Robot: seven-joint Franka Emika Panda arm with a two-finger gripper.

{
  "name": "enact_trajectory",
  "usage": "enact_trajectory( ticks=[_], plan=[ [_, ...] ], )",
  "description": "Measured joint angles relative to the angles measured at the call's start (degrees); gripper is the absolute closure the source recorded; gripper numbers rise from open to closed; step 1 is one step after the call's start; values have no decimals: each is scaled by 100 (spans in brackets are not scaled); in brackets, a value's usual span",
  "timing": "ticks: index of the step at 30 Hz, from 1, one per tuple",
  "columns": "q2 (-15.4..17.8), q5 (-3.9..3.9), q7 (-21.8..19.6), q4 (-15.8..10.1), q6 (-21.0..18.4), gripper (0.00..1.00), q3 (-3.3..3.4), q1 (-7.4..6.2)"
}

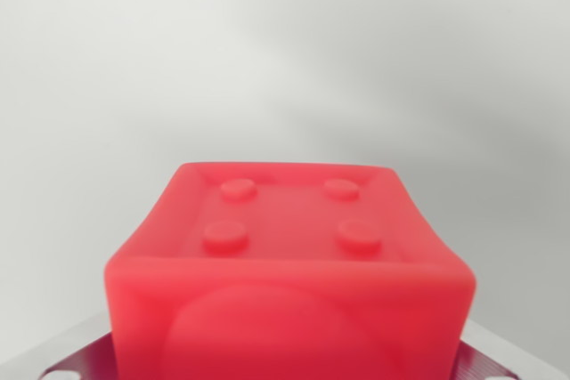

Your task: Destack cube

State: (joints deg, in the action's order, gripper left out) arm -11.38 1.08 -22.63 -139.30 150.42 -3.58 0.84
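A red cube (289, 246) fills the lower half of the wrist view, very close to the camera. Its upward face is recessed and carries four round studs, and the face nearest the camera has a large round bulge. Only the grey metal fingers (76, 358) of my gripper (283, 358) show, at the bottom left and bottom right corners, pressed against the cube's two sides. The gripper looks shut on the cube. No second cube is in view; anything beneath the red one is hidden.
Behind the cube there is only a blurred, plain white-grey surface (285, 51) with soft shadows towards the wrist view's right.
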Motion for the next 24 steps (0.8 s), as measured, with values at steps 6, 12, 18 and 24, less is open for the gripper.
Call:
enact_trajectory(
  ticks=[6,12,18,24],
  plan=[
    [-283,39,-8,6,254,100,10,0],
    [-534,73,-30,33,492,100,26,-10],
    [-786,98,-46,64,705,100,53,-28],
    [-1003,108,-54,111,877,100,93,-70]
  ],
)
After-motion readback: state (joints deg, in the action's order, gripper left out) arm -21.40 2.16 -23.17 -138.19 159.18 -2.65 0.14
